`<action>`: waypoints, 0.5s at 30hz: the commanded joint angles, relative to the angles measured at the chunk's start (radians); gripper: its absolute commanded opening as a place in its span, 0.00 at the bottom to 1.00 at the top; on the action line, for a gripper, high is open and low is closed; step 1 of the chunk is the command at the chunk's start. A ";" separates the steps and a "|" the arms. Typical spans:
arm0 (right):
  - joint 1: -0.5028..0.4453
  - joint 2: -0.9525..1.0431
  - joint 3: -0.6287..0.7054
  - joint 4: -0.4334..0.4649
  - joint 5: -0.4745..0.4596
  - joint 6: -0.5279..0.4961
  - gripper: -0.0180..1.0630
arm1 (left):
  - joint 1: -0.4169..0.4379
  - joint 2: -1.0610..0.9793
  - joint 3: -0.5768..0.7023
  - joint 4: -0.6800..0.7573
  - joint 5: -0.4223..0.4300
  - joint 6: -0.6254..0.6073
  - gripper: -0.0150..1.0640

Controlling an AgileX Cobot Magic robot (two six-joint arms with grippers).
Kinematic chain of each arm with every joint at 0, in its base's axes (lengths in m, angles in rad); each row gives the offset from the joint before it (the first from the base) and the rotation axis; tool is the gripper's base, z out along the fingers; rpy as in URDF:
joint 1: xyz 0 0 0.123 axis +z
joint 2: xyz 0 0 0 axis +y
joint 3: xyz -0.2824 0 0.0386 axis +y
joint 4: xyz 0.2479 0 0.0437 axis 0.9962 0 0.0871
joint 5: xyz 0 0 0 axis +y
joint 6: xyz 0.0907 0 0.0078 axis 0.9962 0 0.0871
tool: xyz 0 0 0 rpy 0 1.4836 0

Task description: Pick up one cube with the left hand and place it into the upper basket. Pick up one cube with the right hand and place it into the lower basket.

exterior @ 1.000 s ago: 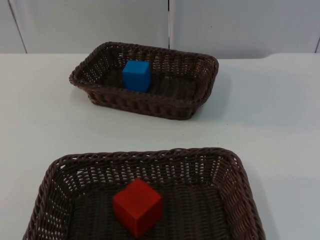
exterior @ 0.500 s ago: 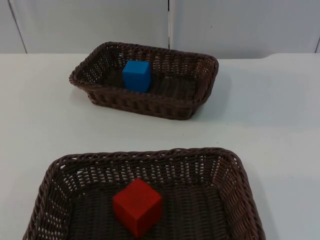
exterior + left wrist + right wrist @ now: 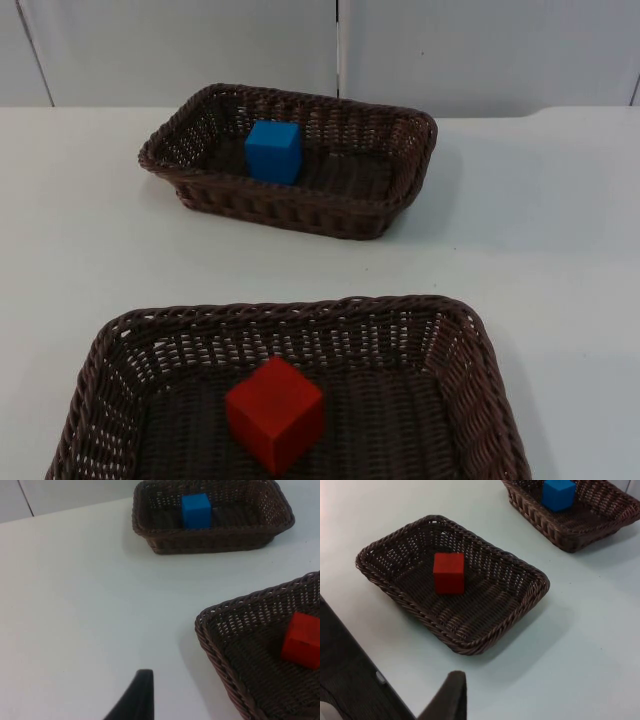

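No change vs earlier pics: cubes, baskets in same spots, no motion.

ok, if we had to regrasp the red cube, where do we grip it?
Probably from above, fingers across two opposite vertical faces of the red cube. It sits flat mid-floor in the lower basket, turned diagonally, so rotate the wrist; the walls block side approaches.
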 commanded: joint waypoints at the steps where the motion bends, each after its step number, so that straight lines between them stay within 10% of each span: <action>1: 0.005 -0.003 0.002 0.001 -0.004 -0.008 0.99 | 0.002 -0.004 0.003 0.002 0.002 -0.004 0.99; 15: 0.005 -0.003 0.002 0.001 -0.004 -0.008 0.99 | 0.171 -0.004 0.003 0.001 0.002 -0.004 0.99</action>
